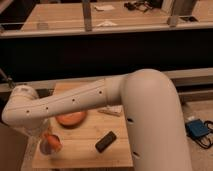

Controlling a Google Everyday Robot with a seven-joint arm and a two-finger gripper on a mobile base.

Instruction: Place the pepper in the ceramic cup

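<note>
The orange-red pepper (51, 141) is at the front left corner of the wooden table (85, 150). It sits at the top of the small pale ceramic cup (45, 149); I cannot tell whether it is inside the cup or held just above it. My gripper (44, 139) hangs from the left end of the white arm (75, 102), right over the cup and pepper. The arm and wrist hide most of the gripper.
A wide flat orange dish (70, 119) lies under the arm at the table's middle left. A black rectangular block (105, 141) lies at the front middle. A pale flat item (111, 111) lies near the arm's base. A dark counter with railing runs behind.
</note>
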